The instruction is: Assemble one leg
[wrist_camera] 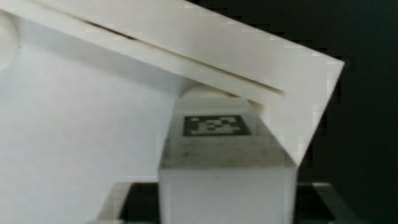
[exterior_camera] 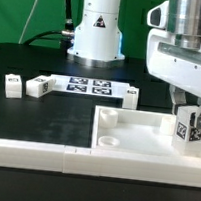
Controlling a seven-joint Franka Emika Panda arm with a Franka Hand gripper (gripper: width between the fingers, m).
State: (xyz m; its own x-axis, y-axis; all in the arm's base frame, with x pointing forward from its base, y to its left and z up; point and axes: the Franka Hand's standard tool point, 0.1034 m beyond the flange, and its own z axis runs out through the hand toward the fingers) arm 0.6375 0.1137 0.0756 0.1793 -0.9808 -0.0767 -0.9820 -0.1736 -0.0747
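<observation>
My gripper (exterior_camera: 190, 116) is shut on a leg (exterior_camera: 189, 126), a small white block with a black-and-white tag, and holds it upright at the square part's corner on the exterior view's right. The large flat white square part (exterior_camera: 135, 132) with a raised rim lies on the table. I cannot tell whether the leg's lower end touches it. In the wrist view the leg (wrist_camera: 222, 160) sits between the dark fingers (wrist_camera: 146, 198) of the gripper (wrist_camera: 222, 205), with the square part's white face (wrist_camera: 80, 130) and rim behind it.
Two loose legs (exterior_camera: 12, 82) (exterior_camera: 38, 84) lie at the exterior view's left and another leg (exterior_camera: 132, 95) lies beside the marker board (exterior_camera: 90, 85). A low white rail (exterior_camera: 42, 155) runs along the front. The robot base (exterior_camera: 98, 33) stands at the back.
</observation>
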